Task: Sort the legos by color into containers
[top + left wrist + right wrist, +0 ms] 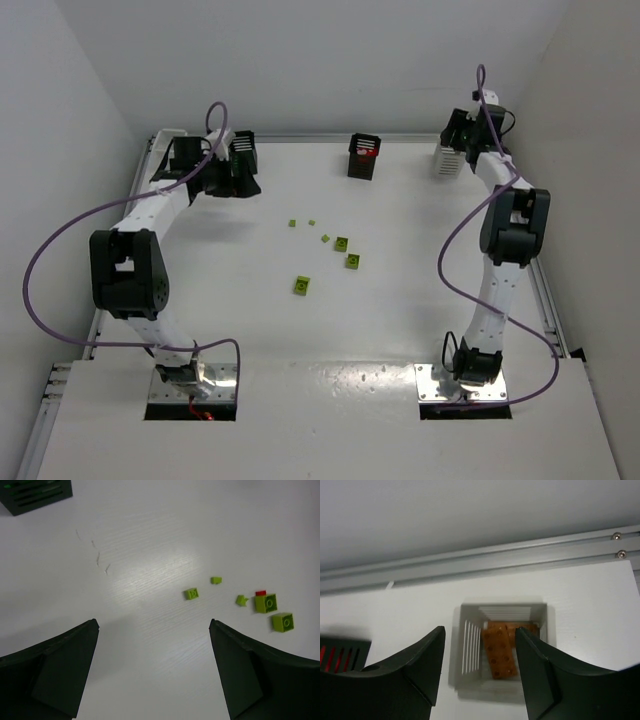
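Note:
Several yellow-green legos (342, 243) lie scattered mid-table. In the left wrist view they show at the right, one of them (265, 603) with a small red piece (260, 593) on its far side. My left gripper (153, 623) hangs open over bare table, left of them and holding nothing; in the top view it (240, 188) sits at the back left. My right gripper (480, 630) stands open above a white container (471, 650) at the back right (445, 163). Orange-brown legos (500, 652) lie inside, untouched by the fingers.
A black container (364, 155) with red inside stands at the back middle, its edge (340, 652) left of the white one. Another black container (35, 495) with green inside is at the back left. A metal rail (520, 555) borders the far edge.

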Robot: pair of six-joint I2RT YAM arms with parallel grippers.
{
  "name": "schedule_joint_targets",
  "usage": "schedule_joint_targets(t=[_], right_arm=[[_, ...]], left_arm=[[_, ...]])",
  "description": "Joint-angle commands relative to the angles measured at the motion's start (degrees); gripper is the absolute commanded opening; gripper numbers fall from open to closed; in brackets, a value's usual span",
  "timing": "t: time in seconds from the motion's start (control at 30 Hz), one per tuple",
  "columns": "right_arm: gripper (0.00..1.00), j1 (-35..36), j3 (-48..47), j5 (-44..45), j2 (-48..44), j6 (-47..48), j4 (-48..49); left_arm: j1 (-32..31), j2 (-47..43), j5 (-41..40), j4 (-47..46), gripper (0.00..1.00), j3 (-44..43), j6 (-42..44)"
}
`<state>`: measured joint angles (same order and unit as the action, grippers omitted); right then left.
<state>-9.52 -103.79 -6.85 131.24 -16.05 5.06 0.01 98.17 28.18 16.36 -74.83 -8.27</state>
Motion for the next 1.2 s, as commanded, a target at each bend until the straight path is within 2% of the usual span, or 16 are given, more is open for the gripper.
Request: schedule_joint_targets(t=[0.0, 0.07, 0.17, 0.3, 0.33, 0.43, 0.5, 0.63, 0.73, 0.8, 0.87, 1.03, 1.17], right_arm=[[0.58, 1.07, 2.26, -5.80, -10.99, 7.59, -1.80], [0.58, 1.70, 7.44, -9.13, -14.33, 13.91, -3.73], [0.58, 1.70, 14.13, -9.93, -20.49, 16.14, -7.85], [0.59, 1.17, 19.40, -9.93, -24.62, 15.53, -10.60], [0.59, 1.17, 22.37, -9.93, -26.46, 15.53, -10.60], [0.61, 1.17, 26.86, -9.93, -28.84, 15.53, -9.98], [0.61, 1.17, 28.20, -9.93, -30.59, 15.53, -9.98], [0.61, 1.69, 30.57, -10.64, -32.62, 15.53, -9.98], [0.62, 1.70, 31.10, -10.64, -33.15, 15.53, -9.98], [0.62, 1.70, 31.10, -10.64, -33.15, 15.53, -9.98], [0.62, 1.70, 31.10, -10.64, -33.15, 15.53, -10.51], [0.62, 1.70, 30.49, -10.64, -33.15, 16.14, -11.65], [0.62, 1.17, 30.49, -10.64, -32.63, 16.67, -12.27]], left_arm=[[-3.77, -2.54, 2.05, 7.17, 0.99, -1.81, 7.99], [-5.71, -3.77, 2.05, 10.17, 0.99, -0.50, 12.29], [-11.42, -6.76, -1.72, 12.99, 0.99, 3.80, 18.89], [-22.14, -9.31, -5.33, 16.50, 0.98, 9.08, 27.94], [-26.60, -9.31, -5.94, 19.12, 0.96, 10.74, 33.09], [-33.29, -9.31, -6.65, 23.61, 0.96, 11.90, 42.07], [-35.16, -7.91, -6.12, 24.24, 0.94, 12.60, 42.90], [-37.63, -2.99, -12.09, 19.34, 0.87, 10.59, 32.92], [-38.16, -2.46, -16.83, 14.33, 0.87, 10.58, 25.08], [-39.47, -1.41, -19.39, 12.91, 0.91, 10.58, 18.75], [-40.26, -0.62, -19.92, 12.29, 0.99, 9.53, 12.36], [-44.04, -0.08, -23.43, 10.27, 0.99, 9.52, 0.04], [-46.86, 0.44, -27.65, 10.27, 0.99, 9.52, -4.02]])
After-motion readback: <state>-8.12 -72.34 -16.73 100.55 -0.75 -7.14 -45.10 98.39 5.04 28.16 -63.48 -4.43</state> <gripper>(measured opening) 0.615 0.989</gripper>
